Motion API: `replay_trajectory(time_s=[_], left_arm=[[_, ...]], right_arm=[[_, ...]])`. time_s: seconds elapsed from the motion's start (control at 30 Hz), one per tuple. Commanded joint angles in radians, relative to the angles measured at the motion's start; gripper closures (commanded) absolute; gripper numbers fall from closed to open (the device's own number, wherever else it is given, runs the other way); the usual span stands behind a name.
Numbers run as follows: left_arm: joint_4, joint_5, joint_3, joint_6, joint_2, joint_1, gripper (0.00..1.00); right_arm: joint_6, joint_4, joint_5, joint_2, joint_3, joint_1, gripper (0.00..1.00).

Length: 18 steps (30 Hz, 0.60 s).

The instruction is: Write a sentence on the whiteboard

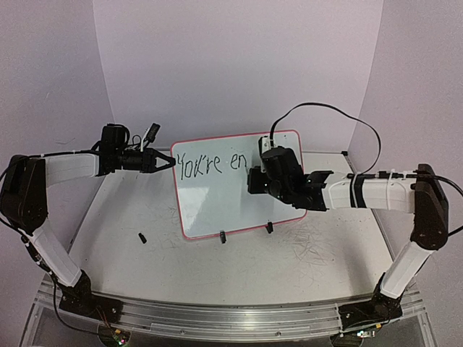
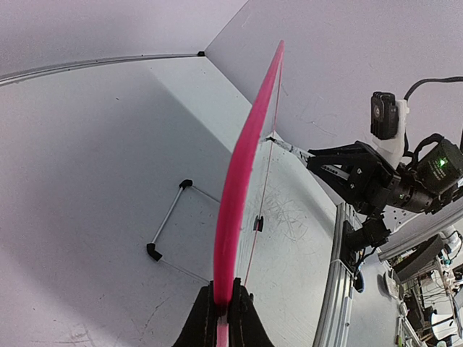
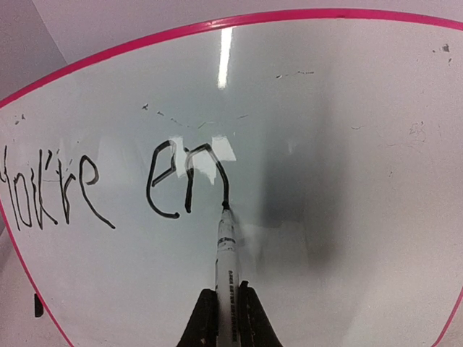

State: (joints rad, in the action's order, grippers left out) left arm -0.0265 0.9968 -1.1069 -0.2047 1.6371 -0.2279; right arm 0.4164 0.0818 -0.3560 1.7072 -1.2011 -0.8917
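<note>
Where the whiteboard (image 1: 231, 199) stands on two black clip feet (image 1: 223, 236) near the middle of the table (image 1: 130, 275), the left gripper (image 1: 166, 160) extends from the table's left side and is clamped on the board's upper left edge. The left wrist view shows its jaws pinched on the pink rim (image 2: 235, 188), seen edge-on, so the writing face is hidden there. A small black object (image 1: 142, 236), too small to identify, lies on the table left of the board. The sentence (image 1: 213, 164) reads "You're en" along the top of the board, and from above its last letter shows just left of the right arm. The right gripper (image 3: 226, 307) is closed around a marker (image 3: 226, 249), whose tip touches the end of the "n". The board's side edges are partly visible in that close view.
</note>
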Motion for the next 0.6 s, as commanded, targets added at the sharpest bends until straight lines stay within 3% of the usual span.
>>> replay_trajectory(time_s=[0.0, 0.23, 0.57], left_arm=[[0.017, 0.011, -0.035, 0.019, -0.015, -0.025, 1.0], [0.017, 0.013, -0.036, 0.019, -0.016, -0.025, 1.0], [0.017, 0.011, -0.033, 0.021, -0.023, -0.024, 1.0]], right_arm=[[-0.005, -0.052, 0.014, -0.043, -0.015, 0.005, 1.0], [-0.02, -0.024, 0.017, -0.105, -0.005, 0.023, 1.0], [-0.045, 0.037, 0.043, -0.059, -0.048, 0.057, 1.0]])
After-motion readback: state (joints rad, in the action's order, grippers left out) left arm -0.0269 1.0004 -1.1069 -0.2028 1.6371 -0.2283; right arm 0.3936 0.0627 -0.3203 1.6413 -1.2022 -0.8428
